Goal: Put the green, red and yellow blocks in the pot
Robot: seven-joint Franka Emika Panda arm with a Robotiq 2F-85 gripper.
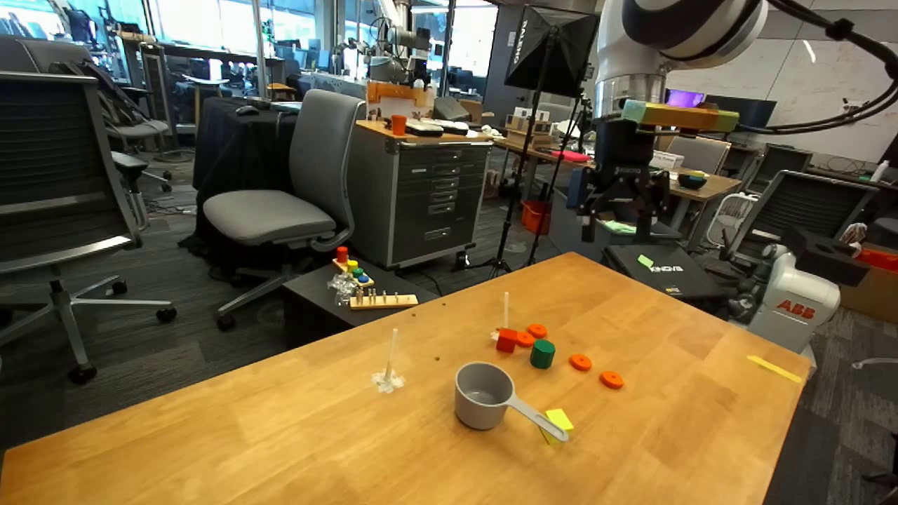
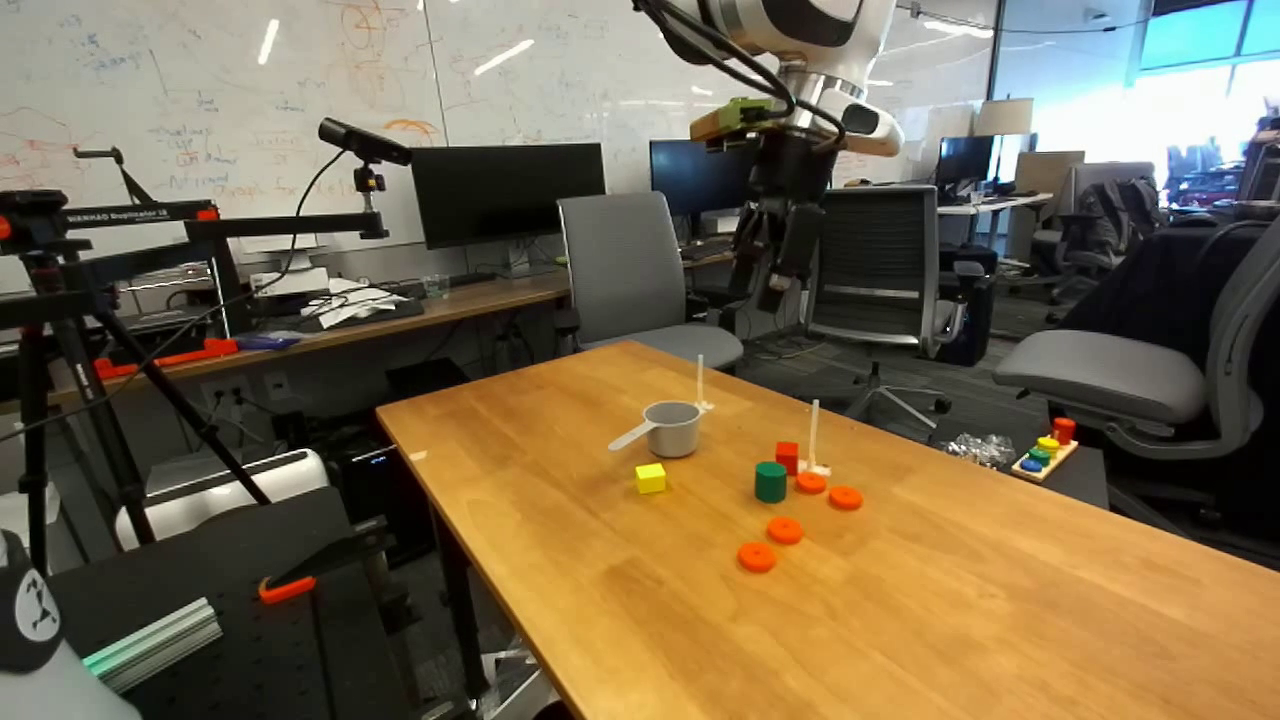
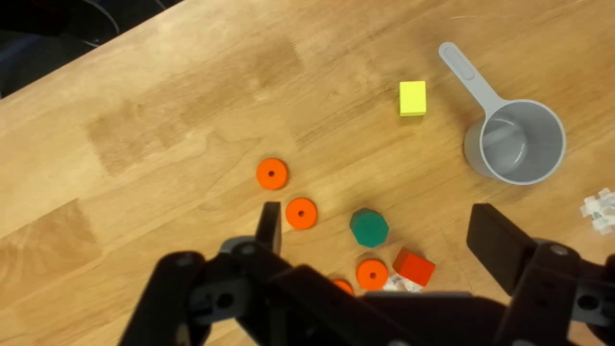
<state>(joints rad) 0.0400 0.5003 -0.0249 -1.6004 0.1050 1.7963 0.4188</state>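
Jaws wide apart, empty

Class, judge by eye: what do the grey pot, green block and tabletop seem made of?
Pot: probably plastic, satin; even grey, soft highlights inside, though metal is possible.
Green block: perhaps painted wood or plastic, fairly matte; uniform colour, no visible grain.
Tabletop: apparently wood, lightly glossy; grain and joined strips show.

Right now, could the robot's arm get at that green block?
Probably yes: the gripper hangs open and nothing covers the green block from above, though the red block and an orange disc close by may crowd the approach.
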